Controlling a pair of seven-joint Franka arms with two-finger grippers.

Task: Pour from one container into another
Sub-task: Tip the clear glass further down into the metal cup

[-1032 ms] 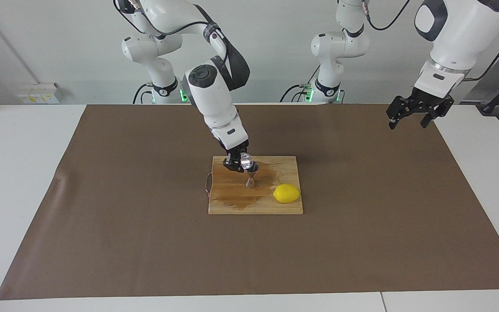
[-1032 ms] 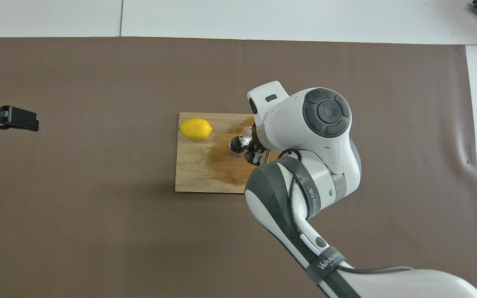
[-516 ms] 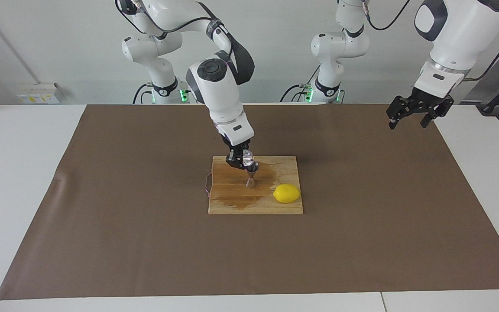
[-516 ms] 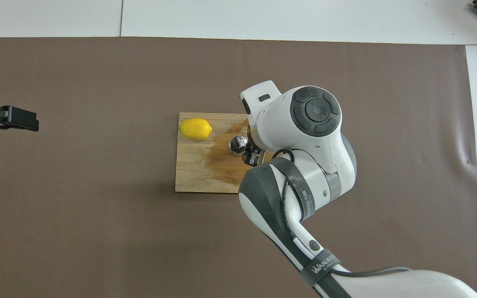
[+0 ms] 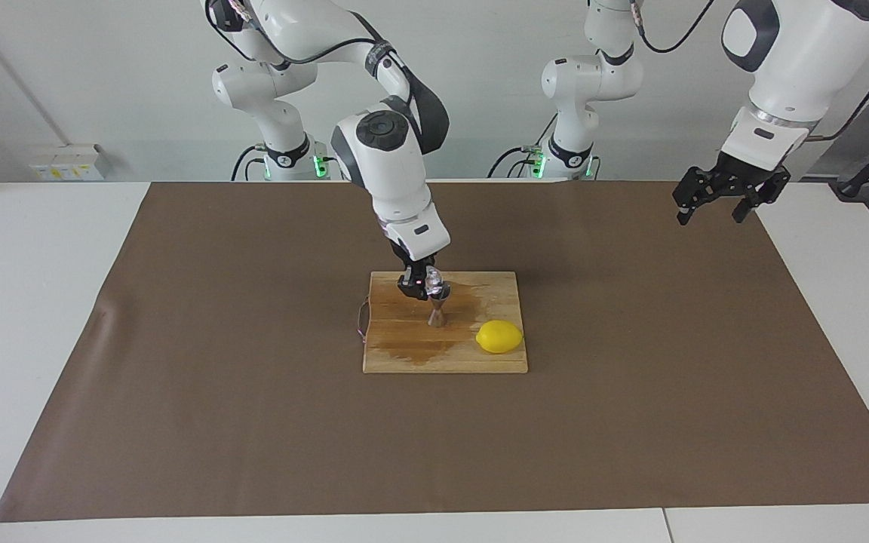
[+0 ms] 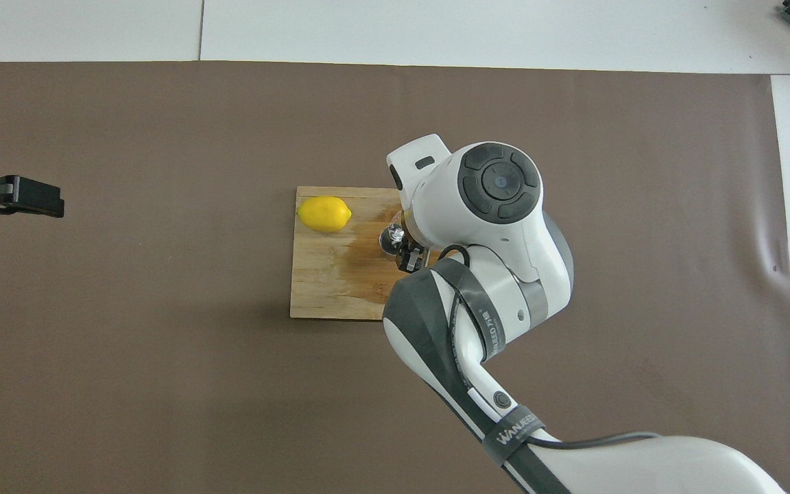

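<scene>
From overhead, the right arm (image 6: 491, 226) hides most of the glass (image 6: 396, 221) — and part of the board (image 6: 326, 274).

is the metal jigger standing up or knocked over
Upright: the small silver-grey hourglass-shaped metal jigger stands on its base on the wet wooden cutting board.

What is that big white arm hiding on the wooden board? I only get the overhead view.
Observer: In the facing view, the right arm's jaws grip a clear glass tumbler, tipped above a metal jigger.
Visitor: Is the jigger standing up?
Observer: Yes, it stands upright on the board, directly under the tumbler.
Visitor: And the black thing at my picture's edge?
Observer: Those are the left arm's jaws, open; that arm waits, raised over the edge of the brown mat.
</scene>
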